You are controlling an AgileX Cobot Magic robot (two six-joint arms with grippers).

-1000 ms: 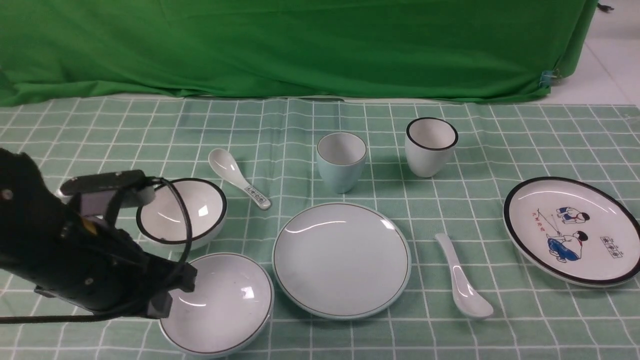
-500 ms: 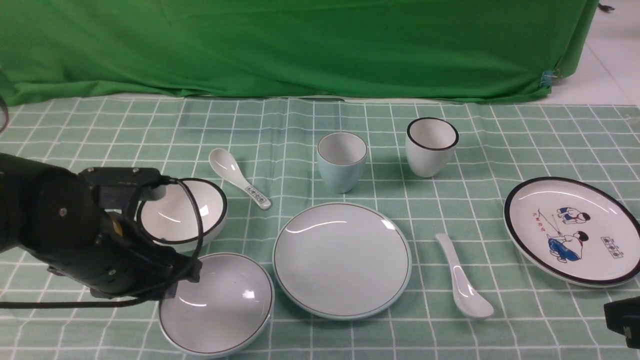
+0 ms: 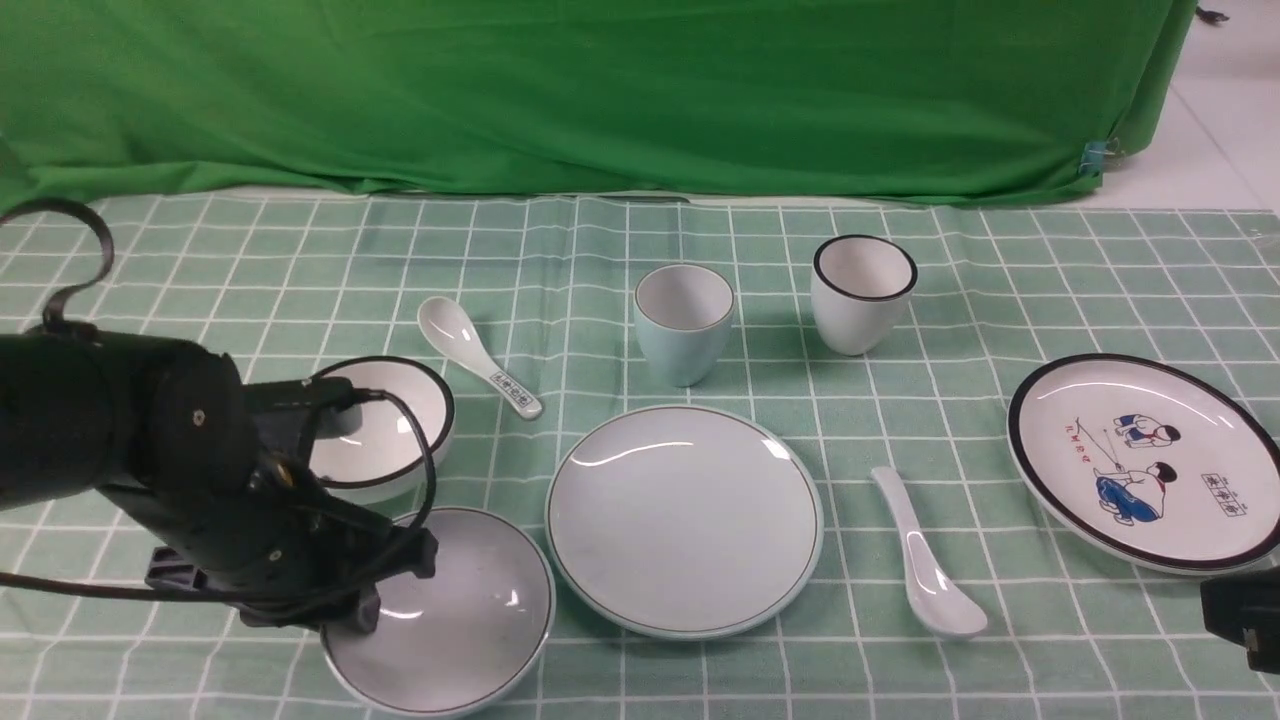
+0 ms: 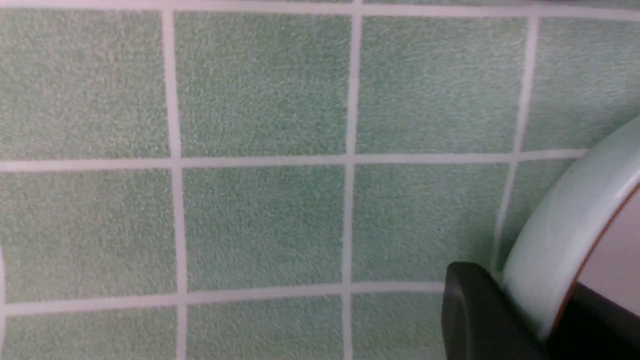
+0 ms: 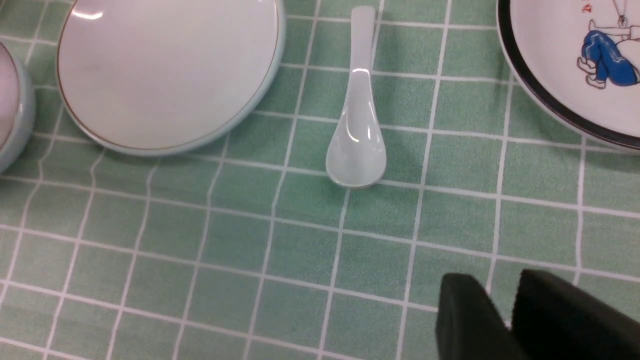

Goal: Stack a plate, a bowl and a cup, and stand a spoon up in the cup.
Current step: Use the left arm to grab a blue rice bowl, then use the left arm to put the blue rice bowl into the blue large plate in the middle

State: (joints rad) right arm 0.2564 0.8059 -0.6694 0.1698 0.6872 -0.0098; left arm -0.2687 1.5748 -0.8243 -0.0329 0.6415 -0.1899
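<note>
Here in the front view, the left hand grips the rim of the pale bowl near the worktop's near edge, beside the plain plate; the pale cup stands beyond, toward the far edge, and the white spoon lies right of the plate. In the left wrist view, fingers straddle the bowl's rim. In the right wrist view, the right hand is slightly open, holding nothing.
</note>
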